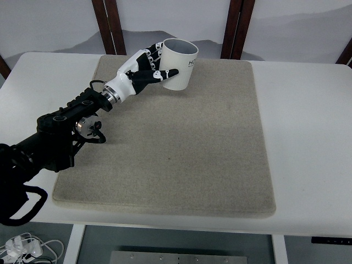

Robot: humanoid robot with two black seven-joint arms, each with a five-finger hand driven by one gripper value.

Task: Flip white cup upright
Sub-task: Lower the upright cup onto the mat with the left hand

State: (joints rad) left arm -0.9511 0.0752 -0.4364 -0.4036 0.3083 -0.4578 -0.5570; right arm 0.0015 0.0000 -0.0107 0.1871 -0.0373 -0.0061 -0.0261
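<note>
Top view: left hand (147, 69) gripped cup (179, 65) at far mat (181, 143) edge, fingers wrapped round its side. Cup mouth up, slightly tilted; whether base touched mat unclear. Flip judged nearly done; setting down, release left. Right hand unseen.

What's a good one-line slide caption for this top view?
Left hand grips the white cup, mouth up, at the far edge of the beige mat on the white table.

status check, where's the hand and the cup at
Left hand shut on white cup, far edge of the grey mat. Cup mouth up, slightly tilted; contact with mat unclear. Right arm out of view. Nothing in the way.
</note>
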